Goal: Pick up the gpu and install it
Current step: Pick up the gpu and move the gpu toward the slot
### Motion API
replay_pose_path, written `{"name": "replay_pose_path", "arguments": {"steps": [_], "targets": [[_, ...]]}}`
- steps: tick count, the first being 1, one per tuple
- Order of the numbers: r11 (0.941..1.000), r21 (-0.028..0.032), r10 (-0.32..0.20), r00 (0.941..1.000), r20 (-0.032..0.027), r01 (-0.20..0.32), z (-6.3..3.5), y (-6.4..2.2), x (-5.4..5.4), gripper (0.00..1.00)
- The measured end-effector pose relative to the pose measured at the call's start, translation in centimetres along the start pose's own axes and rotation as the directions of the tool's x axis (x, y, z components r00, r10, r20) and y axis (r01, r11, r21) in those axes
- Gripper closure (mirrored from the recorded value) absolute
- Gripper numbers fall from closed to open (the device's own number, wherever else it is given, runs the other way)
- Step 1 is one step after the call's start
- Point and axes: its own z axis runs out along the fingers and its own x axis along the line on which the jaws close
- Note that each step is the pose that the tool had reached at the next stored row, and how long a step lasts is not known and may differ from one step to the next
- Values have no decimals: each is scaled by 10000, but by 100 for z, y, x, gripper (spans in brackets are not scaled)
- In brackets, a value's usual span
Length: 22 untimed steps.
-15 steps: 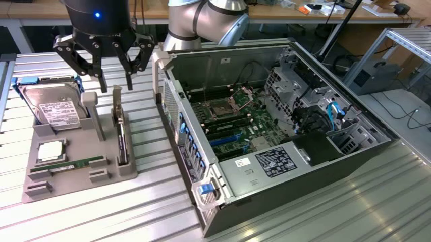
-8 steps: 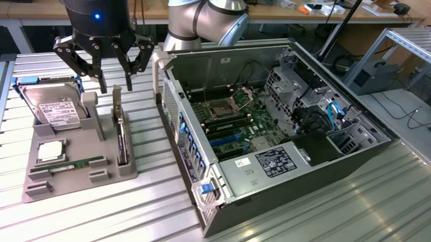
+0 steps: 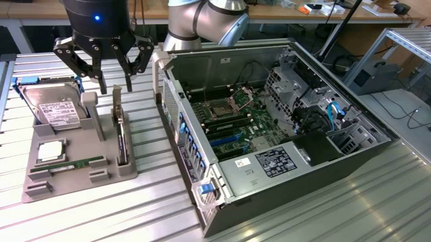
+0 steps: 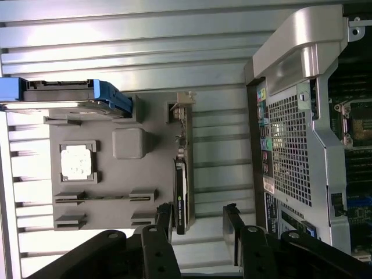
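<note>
The gpu [image 3: 120, 132] stands on edge in a slot of the grey holder tray [image 3: 81, 177], its silver bracket at the far end. My gripper [image 3: 115, 85] hangs open above the card, with nothing held. In the wrist view the gpu [image 4: 181, 181] runs as a thin dark card toward my gripper [image 4: 197, 216]. Its near end lies between the two fingers, close to one fingertip [image 4: 165, 214]. The open computer case [image 3: 269, 131] lies on the exterior view's right, motherboard and blue expansion slots [image 3: 225, 141] exposed.
On the tray there are also a silver hard drive [image 3: 57, 108] with blue rails, a square processor [image 3: 52, 151] and a green memory stick [image 3: 74, 165]. The case's rear wall [image 4: 290, 133] stands close beside the tray. Everything rests on a ribbed metal table [image 3: 155, 201].
</note>
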Motion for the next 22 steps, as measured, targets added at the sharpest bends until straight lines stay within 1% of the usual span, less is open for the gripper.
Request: {"name": "replay_pose_path", "arguments": {"steps": [22], "targets": [[10000,1,0,10000,0,0,79,-4,5,52]]}}
